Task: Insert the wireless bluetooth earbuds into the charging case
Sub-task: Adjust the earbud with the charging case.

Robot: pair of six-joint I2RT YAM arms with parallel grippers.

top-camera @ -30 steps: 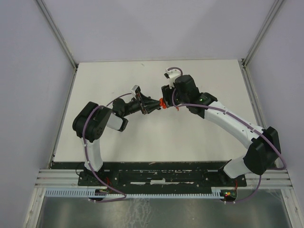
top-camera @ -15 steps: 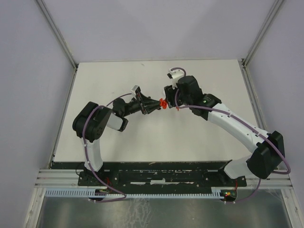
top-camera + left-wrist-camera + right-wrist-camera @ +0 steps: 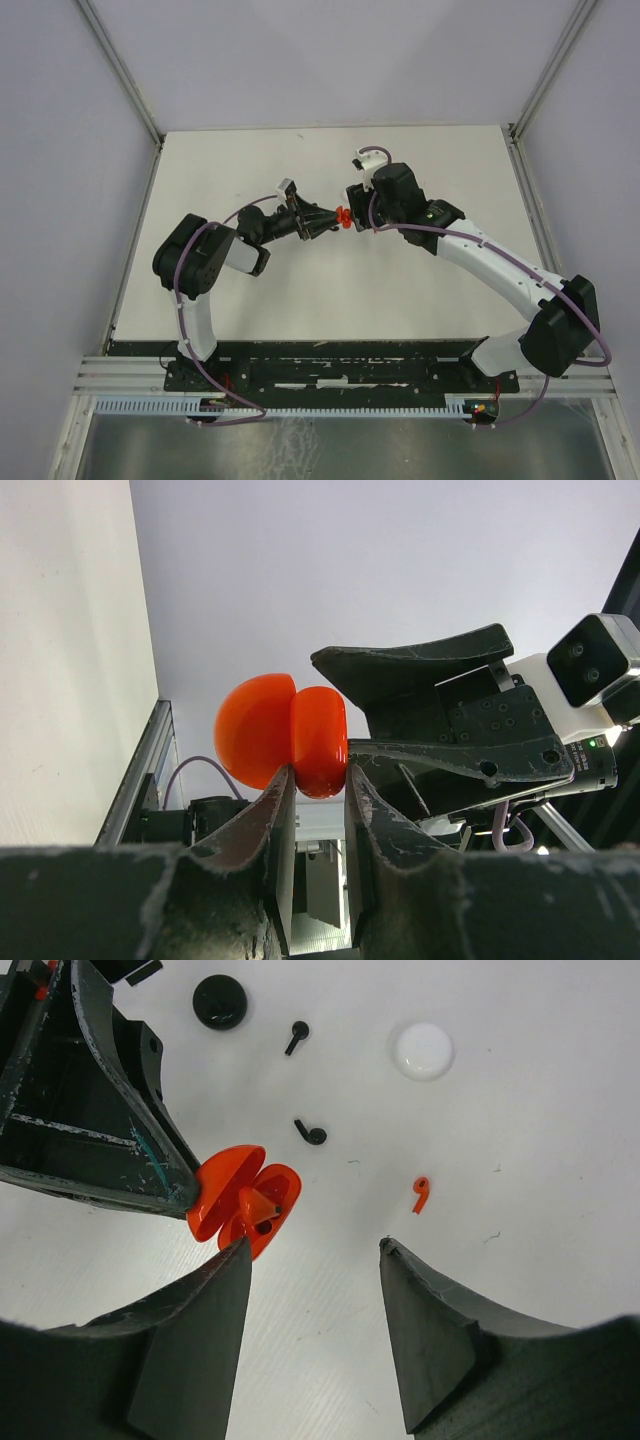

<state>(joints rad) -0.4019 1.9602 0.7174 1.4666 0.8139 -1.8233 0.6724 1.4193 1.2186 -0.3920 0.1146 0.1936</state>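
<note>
My left gripper [image 3: 333, 220] is shut on an open red clamshell charging case [image 3: 343, 216] and holds it above the table; the left wrist view shows its jaws pinching the case [image 3: 300, 735]. In the right wrist view a red earbud [image 3: 256, 1206] sits inside the open case [image 3: 225, 1200]. My right gripper [image 3: 313, 1245] is open and empty, its left finger just beside the case. A second red earbud [image 3: 421, 1194] lies on the table below. Two black earbuds [image 3: 296, 1035] [image 3: 310, 1132] lie further off.
A round black case [image 3: 220, 1002] and a round white case [image 3: 422, 1051] lie on the white table [image 3: 420, 290] beyond the earbuds. The two grippers meet over the table's middle, the right arm's fingers [image 3: 430, 670] close to the left gripper.
The right arm has shifted slightly back and to the right, still beside the case. The left gripper and the red case have stayed in place.
</note>
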